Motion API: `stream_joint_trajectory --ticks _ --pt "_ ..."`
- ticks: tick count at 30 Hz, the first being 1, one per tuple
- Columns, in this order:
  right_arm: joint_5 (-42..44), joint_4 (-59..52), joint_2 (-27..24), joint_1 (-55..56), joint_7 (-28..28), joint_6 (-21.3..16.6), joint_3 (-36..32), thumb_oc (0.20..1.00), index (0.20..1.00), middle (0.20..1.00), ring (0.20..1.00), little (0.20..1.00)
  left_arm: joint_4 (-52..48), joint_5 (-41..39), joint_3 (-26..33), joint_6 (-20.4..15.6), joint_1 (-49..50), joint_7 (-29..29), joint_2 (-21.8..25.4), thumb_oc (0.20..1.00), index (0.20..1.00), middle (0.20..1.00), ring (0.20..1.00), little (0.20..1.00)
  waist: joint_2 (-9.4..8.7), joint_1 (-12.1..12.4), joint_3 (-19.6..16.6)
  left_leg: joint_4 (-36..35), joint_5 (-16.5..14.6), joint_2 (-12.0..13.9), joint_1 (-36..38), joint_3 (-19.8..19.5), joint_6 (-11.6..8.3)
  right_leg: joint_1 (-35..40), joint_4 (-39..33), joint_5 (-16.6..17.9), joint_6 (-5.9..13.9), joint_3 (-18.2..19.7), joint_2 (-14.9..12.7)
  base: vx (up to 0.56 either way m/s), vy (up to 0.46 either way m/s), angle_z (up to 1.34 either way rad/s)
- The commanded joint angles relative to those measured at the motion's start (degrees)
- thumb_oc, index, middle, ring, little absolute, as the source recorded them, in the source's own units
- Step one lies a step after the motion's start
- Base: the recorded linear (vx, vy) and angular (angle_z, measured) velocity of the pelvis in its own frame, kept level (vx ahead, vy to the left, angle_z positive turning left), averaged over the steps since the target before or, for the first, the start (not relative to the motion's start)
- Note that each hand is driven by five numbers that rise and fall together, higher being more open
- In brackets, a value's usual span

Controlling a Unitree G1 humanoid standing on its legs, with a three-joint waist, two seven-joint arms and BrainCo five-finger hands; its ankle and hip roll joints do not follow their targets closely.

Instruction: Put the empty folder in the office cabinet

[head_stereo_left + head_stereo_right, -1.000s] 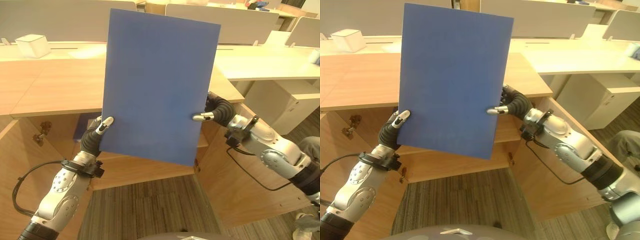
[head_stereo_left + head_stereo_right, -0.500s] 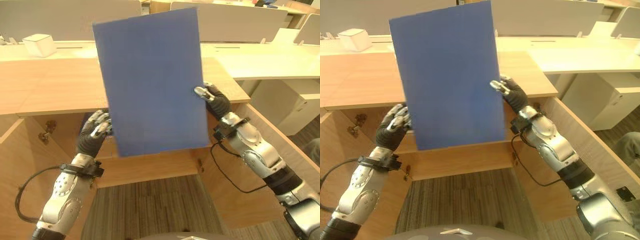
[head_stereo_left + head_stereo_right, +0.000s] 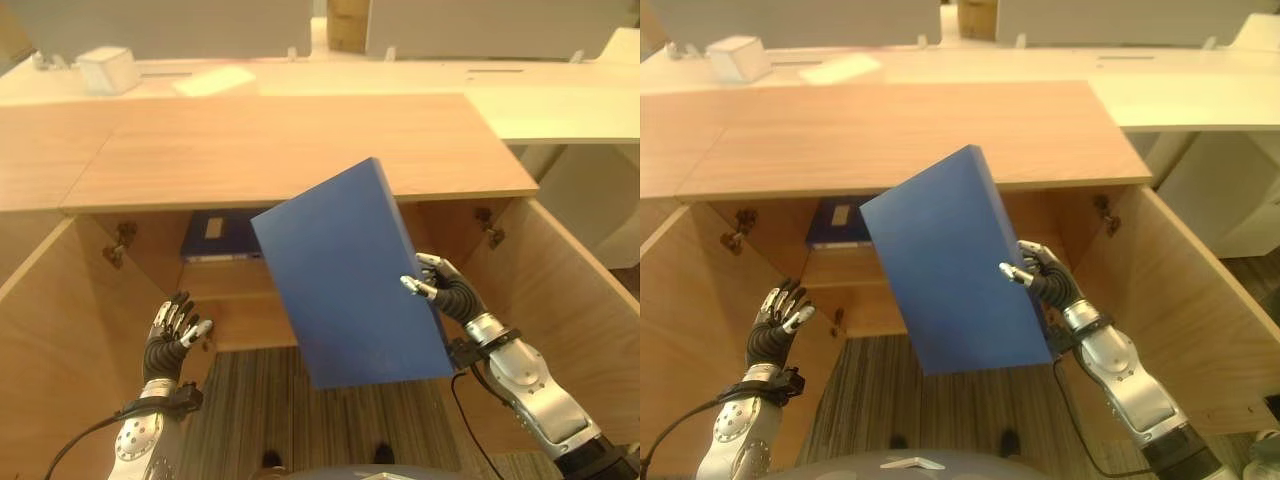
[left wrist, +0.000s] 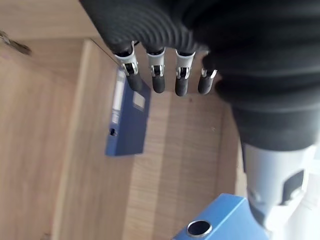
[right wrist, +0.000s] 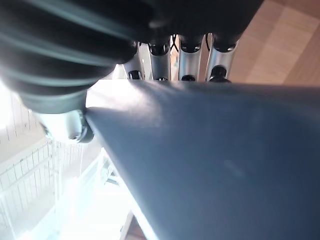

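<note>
The blue folder [image 3: 350,280] hangs tilted in front of the open wooden cabinet [image 3: 300,140], its top edge near the cabinet's upper lip. My right hand [image 3: 447,296] is shut on its right edge, thumb on the front and fingers [image 5: 185,60] behind the cover [image 5: 215,160]. My left hand [image 3: 170,335] is low at the left, open and apart from the folder, its fingers [image 4: 157,75] straight. A corner of the held folder [image 4: 215,225] with a round hole shows in the left wrist view.
Another blue folder [image 3: 222,235] lies flat inside the cabinet at the left. Both cabinet doors stand open, the left door [image 3: 40,330] and the right door [image 3: 570,300]. A white box [image 3: 108,68] and a sheet of paper [image 3: 215,80] lie on the desk behind.
My left hand has let go of the folder and dropped low. The right hand alone has brought the folder down from upright and tilted it before the cabinet opening. The camera looks lower.
</note>
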Motion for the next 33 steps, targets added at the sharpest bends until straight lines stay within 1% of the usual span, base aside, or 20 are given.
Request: stream_joint_trajectory --ticks 1,2,3,6,8,11,14,16,18,19,21,23,26,27,28,29,30,31,32,33 --pt "-3.5 -3.5 -1.9 -8.6 -1.7 -5.7 -0.3 0.200 0.200 0.200 0.200 0.200 0.2 4.0 0.1 -4.6 -4.0 2.6 4.5 1.000 1.000 1.000 1.000 1.000 -1.27 1.5 3.0 -0.3 -1.5 1.4 -3.1 -5.7 -1.70 -0.4 0.8 0.0 5.49 -1.0 -7.1 -0.24 -0.028 0.19" --pt "-4.7 -3.4 -2.3 -9.2 -2.0 -5.9 0.7 0.200 0.200 0.200 0.200 0.200 0.8 4.3 -0.2 -4.9 -4.2 3.1 4.5 1.000 1.000 1.000 1.000 1.000 -1.16 1.7 4.0 -0.1 -1.2 1.3 -4.2 -6.0 -1.64 -1.3 0.9 0.3 5.48 -1.1 -7.2 -0.25 -0.025 0.21" --pt "-6.1 -3.1 -2.8 -10.8 -2.2 -6.3 2.9 0.200 0.200 0.200 0.200 0.200 2.4 5.3 -0.9 -5.6 -4.6 4.0 5.1 1.000 1.000 1.000 1.000 1.000 -0.92 2.5 6.3 0.4 -0.4 1.1 -6.6 -6.7 -1.59 -3.3 1.6 0.7 5.53 -1.4 -7.5 -0.18 -0.016 0.18" --pt "-7.2 -2.9 -3.1 -11.9 -2.6 -6.4 4.1 0.200 0.200 0.200 0.200 0.200 3.1 5.5 -1.4 -5.7 -4.9 4.2 5.3 1.000 1.000 1.000 1.000 1.000 -0.79 2.6 7.3 0.7 -0.1 1.0 -7.9 -7.0 -1.55 -4.4 2.0 0.8 5.53 -1.5 -7.7 -0.11 0.006 0.08" --pt "-10.2 -1.7 -3.4 -14.6 -3.7 -6.2 7.4 0.200 0.200 0.200 0.200 0.200 5.3 6.8 -2.8 -6.1 -5.2 5.9 5.7 1.000 1.000 1.000 1.000 1.000 -0.34 3.4 10.0 1.9 0.4 0.7 -11.5 -7.7 -1.43 -7.4 2.8 1.3 5.56 -1.5 -8.3 -0.17 0.024 0.08" --pt "-11.8 -0.7 -2.7 -17.6 -4.7 -6.5 10.6 0.200 0.200 0.200 0.200 0.200 7.2 8.0 -4.5 -6.7 -6.0 7.8 6.0 1.000 1.000 1.000 1.000 1.000 0.33 4.1 12.3 3.3 0.7 0.2 -15.2 -8.3 -1.40 -10.3 3.5 1.8 5.66 -1.6 -9.2 -0.15 0.033 0.05" --pt "-11.5 3.5 -0.3 -19.9 -6.2 -5.9 12.9 0.200 0.200 0.200 0.200 0.200 11.6 9.4 -6.4 -6.9 -8.1 10.3 5.4 1.000 1.000 1.000 1.000 1.000 0.89 4.3 13.4 3.6 1.3 -0.6 -18.1 -8.6 -1.36 -12.7 3.7 2.5 5.85 -1.7 -10.2 -0.09 0.038 0.07" --pt "-10.7 5.4 0.9 -20.2 -7.2 -5.8 13.1 0.200 0.200 0.200 0.200 0.200 13.3 9.8 -7.3 -7.0 -8.9 11.1 5.2 1.000 1.000 1.000 1.000 1.000 1.11 4.4 13.8 3.6 1.3 -1.0 -18.7 -8.7 -1.29 -13.3 3.7 2.7 5.99 -1.7 -10.5 -0.06 0.050 0.05" --pt "-8.8 11.7 4.8 -22.6 -10.3 -5.0 13.3 0.200 0.200 0.200 0.200 0.200 18.5 9.8 -9.1 -6.7 -11.3 12.7 4.5 1.000 1.000 1.000 1.000 1.000 1.69 4.6 14.7 4.0 1.4 -1.9 -20.5 -8.8 -1.03 -14.8 3.7 3.2 6.11 -1.5 -11.2 -0.09 0.085 0.04" --pt "-8.4 15.7 7.3 -24.6 -13.1 -4.9 12.9 0.200 0.200 0.200 0.200 0.200 21.9 10.0 -10.2 -6.7 -12.7 13.7 4.2 1.000 1.000 1.000 1.000 1.000 2.13 4.9 15.4 4.5 1.4 -2.5 -21.7 -8.9 -0.85 -15.6 3.8 3.6 6.27 -1.5 -11.7 -0.07 0.081 0.04" --pt "-8.8 18.2 8.7 -26.3 -14.8 -4.8 12.7 0.200 0.200 0.200 0.200 0.200 24.2 9.9 -10.6 -6.8 -13.5 14.0 4.0 1.000 1.000 1.000 1.000 1.000 2.40 5.2 15.7 4.8 1.3 -3.0 -22.5 -9.1 -0.72 -16.1 3.7 3.9 6.42 -1.5 -12.1 -0.05 0.061 0.04" --pt "-9.2 21.1 11.2 -29.2 -18.0 -4.6 12.0 0.200 0.200 0.200 0.200 0.200 27.7 10.2 -11.7 -6.7 -14.8 15.2 3.6 1.000 1.000 1.000 1.000 1.000 2.82 5.6 15.9 5.1 1.2 -3.9 -23.4 -9.3 -0.49 -16.7 3.3 4.5 6.66 -1.7 -12.5 -0.03 0.065 0.17" --pt "-10.8 27.8 14.7 -36.1 -24.0 -4.1 10.0 0.200 0.200 0.200 0.200 0.200 31.5 10.1 -13.3 -7.0 -16.3 16.3 3.4 1.000 1.000 1.000 1.000 1.000 3.00 7.1 15.7 6.2 0.6 -5.0 -25.2 -9.5 0.24 -17.2 2.5 5.4 7.16 -2.2 -13.4 -0.01 0.088 0.07" --pt "-11.3 30.4 15.5 -38.6 -26.4 -3.7 8.7 0.200 0.200 0.200 0.200 0.200 32.6 10.6 -14.2 -7.2 -16.6 16.7 3.5 1.000 1.000 1.000 1.000 1.000 3.13 7.8 15.8 6.9 -0.1 -5.3 -25.5 -9.6 0.45 -16.8 2.2 5.6 7.39 -2.4 -13.7 0.01 0.070 0.04" --pt "-11.3 30.4 15.5 -38.6 -26.4 -3.7 8.7 0.200 0.200 0.200 0.200 0.200 32.6 10.6 -14.2 -7.2 -16.6 16.7 3.5 1.000 1.000 1.000 1.000 1.000 3.13 7.8 15.8 6.9 -0.1 -5.3 -25.5 -9.6 0.45 -16.8 2.2 5.6 7.39 -2.4 -13.7 0.02 0.125 0.06" --pt "-12.4 33.0 15.6 -42.6 -29.9 -3.4 6.2 0.200 0.200 0.200 0.200 0.200 33.6 11.5 -15.5 -7.1 -17.2 17.1 4.0 1.000 1.000 1.000 1.000 1.000 2.68 8.7 15.3 8.2 -0.8 -6.3 -26.7 -10.0 0.98 -16.9 1.6 6.1 7.90 -2.7 -14.5 0.02 0.081 0.05" --pt "-12.4 33.0 15.6 -42.6 -29.9 -3.4 6.2 0.200 0.200 0.200 0.200 0.200 33.6 11.5 -15.5 -7.1 -17.2 17.1 4.0 1.000 1.000 1.000 1.000 1.000 2.68 8.7 15.3 8.2 -0.8 -6.3 -26.7 -10.0 0.98 -16.9 1.6 6.1 7.90 -2.7 -14.5 0.04 0.141 0.10" --pt "-13.5 33.2 15.1 -43.7 -31.5 -2.8 5.0 0.200 0.200 0.200 0.200 0.200 34.8 12.5 -15.9 -6.7 -17.8 17.6 4.4 1.000 1.000 1.000 1.000 1.000 2.30 9.0 15.1 9.3 -2.1 -7.0 -26.6 -10.4 1.63 -17.4 3.0 7.0 8.57 -3.0 -15.7 0.04 0.112 0.12" --pt "-14.2 34.1 14.6 -44.8 -32.4 -2.2 4.7 0.200 0.200 0.200 0.200 0.200 35.3 13.2 -16.3 -6.5 -18.4 18.0 5.0 1.000 1.000 1.000 1.000 1.000 2.44 9.1 15.6 10.1 -3.1 -7.4 -26.2 -10.5 2.35 -18.8 6.9 7.4 8.83 -2.8 -16.8 0.05 0.154 0.17" --pt "-14.4 35.0 14.1 -45.8 -33.1 -2.0 4.4 0.200 0.200 0.200 0.200 0.200 35.6 13.5 -16.5 -6.5 -19.0 18.2 5.8 1.000 1.000 1.000 1.000 1.000 2.99 9.0 16.1 10.5 -3.6 -7.5 -25.7 -10.8 2.68 -20.4 10.3 8.8 8.72 -2.8 -17.9 0.05 0.133 0.15"
